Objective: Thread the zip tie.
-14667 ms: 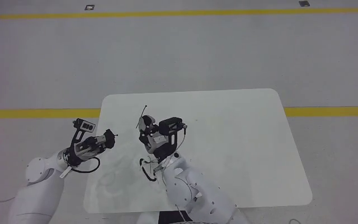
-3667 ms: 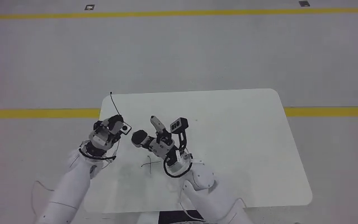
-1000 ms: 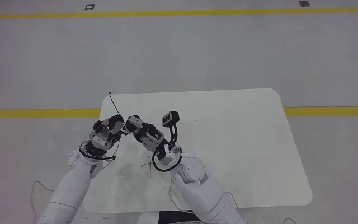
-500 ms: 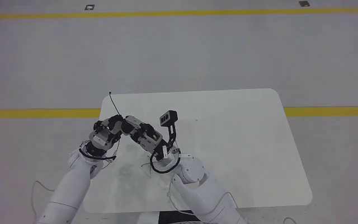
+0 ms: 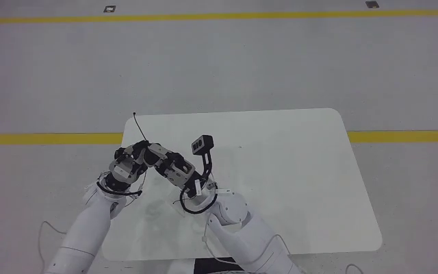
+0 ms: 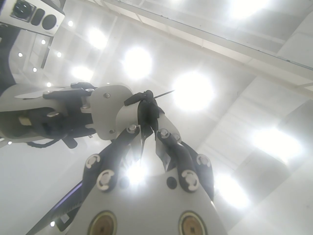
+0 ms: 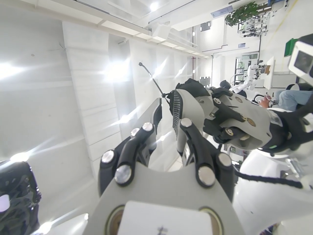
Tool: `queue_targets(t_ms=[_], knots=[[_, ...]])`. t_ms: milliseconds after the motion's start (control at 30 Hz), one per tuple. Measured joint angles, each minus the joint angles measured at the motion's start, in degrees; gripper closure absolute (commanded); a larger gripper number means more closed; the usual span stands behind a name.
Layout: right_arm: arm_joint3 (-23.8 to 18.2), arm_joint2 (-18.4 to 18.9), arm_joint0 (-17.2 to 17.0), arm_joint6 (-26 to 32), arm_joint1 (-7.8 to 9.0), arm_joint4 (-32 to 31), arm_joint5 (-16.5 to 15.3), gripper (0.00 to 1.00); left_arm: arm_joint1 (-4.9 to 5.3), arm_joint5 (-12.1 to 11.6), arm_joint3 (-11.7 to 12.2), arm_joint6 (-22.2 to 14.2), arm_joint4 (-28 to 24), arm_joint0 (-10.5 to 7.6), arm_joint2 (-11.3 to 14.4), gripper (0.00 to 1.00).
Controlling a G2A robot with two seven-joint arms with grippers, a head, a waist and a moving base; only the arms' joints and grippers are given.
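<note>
Left gripper (image 6: pixel 146 113) clamped on a thin, stiff black zip tie (image 7: pixel 151 76)
Right gripper (image 7: pixel 166 108), ribbed pads (image 7: pixel 175 113) apart, sits just beside it over the smooth white desk (image 5: pixel 287 171).

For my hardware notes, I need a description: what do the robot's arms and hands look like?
The left arm and right arm have smooth white rounded shells. The left hand and right hand have grey bodies, black link bars with silver pins, and pale fingers with black ribbed pads. Black cables loop at the wrists.
</note>
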Motion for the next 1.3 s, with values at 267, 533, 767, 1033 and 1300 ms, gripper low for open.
queue_targets(t_ms=[267, 533, 767, 1033, 1300], knots=[[0.1, -0.1, 0.0, -0.3, 0.01, 0.0, 0.0, 1.0, 0.0, 0.0, 0.0, 0.0, 0.0, 0.0, 0.0, 1.0], [0.2, 0.0, 0.0, -0.3, 0.02, 0.0, 0.0, 1.0, 0.0, 0.0, 0.0, 0.0, 0.0, 0.0, 0.0, 1.0], [1.2, 0.3, -0.1, -0.3, -0.05, 0.0, 0.0, 1.0, 0.0, 0.0, 0.0, 0.0, 0.0, 0.0, 0.0, 1.0], [2.5, 0.5, 0.1, -0.5, -0.21, -0.1, 0.0, 1.0, 0.0, 0.0, 0.0, 0.0, 0.0, 0.0, 0.0, 1.0], [4.1, 1.2, 0.1, -1.9, -0.4, -1.5, 0.0, 1.0, 0.0, 0.0, 0.0, 0.0, 0.0, 0.0, 0.0, 1.0]])
